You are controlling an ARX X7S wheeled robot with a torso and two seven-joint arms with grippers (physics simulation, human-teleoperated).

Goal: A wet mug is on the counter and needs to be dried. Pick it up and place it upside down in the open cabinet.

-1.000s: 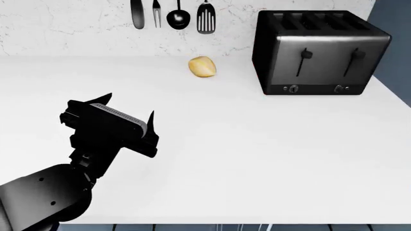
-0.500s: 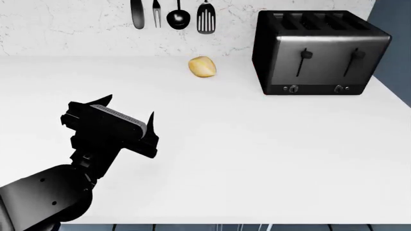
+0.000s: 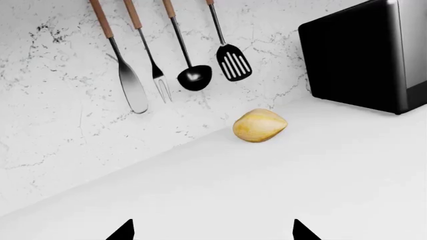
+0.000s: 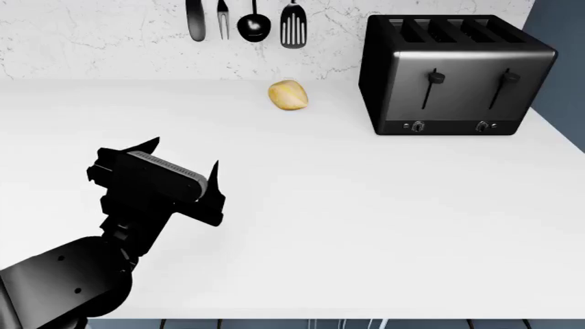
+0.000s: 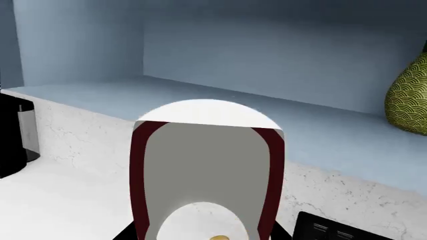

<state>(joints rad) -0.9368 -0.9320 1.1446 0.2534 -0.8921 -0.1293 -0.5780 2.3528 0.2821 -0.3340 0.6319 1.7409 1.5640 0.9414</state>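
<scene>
Mug (image 5: pixel 205 170) up close at the right wrist camera, dark red and grey outside facing the lens, apparently clamped in the right gripper though fingers barely show; open cabinet shelf (image 5: pixel 220 107) just beyond, above. Left gripper (image 4: pixel 183 161) idle over counter (image 4: pixel 366 219), jaws apart, empty.

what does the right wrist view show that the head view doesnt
Only the right wrist view shows the mug, close to the camera with its dark red and grey outside facing it, the open cabinet shelf behind it, and a green patterned vase at the shelf's edge. Only the head view shows the left gripper, open over the counter, the yellow lemon-like lump and the hanging utensils. Both show the marbled wall and probably the black toaster, seen only as a dark edge in the wrist view.
</scene>
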